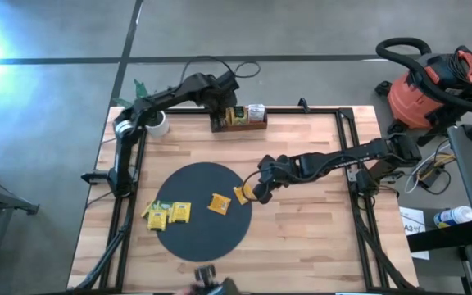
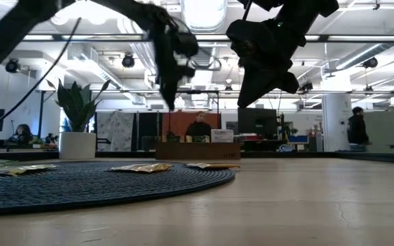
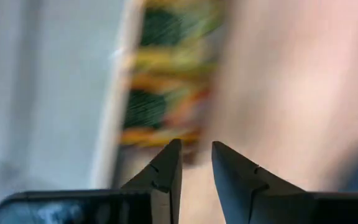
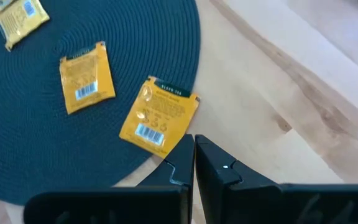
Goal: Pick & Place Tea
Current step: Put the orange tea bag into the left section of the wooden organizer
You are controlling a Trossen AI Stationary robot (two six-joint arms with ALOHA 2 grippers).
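Hovering at the mat's (image 1: pixel 199 209) rim, right claw (image 4: pixel 193 163) pressed together beside a yellow tea packet (image 4: pixel 159 114).
Left claw (image 3: pixel 194 163), slightly spread, hangs over the tray (image 1: pixel 238 123) at the table's (image 1: pixel 301 221) far edge.

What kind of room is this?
Probably an open-plan robotics lab or workshop: a bare concrete floor, a red shop vacuum beside the wooden table, and desks with people beyond.

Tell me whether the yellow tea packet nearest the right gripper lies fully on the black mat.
Not fully. The yellow square tea packet overhangs the edge of the black round woven mat, one corner over bare wood, beside the shut right gripper.
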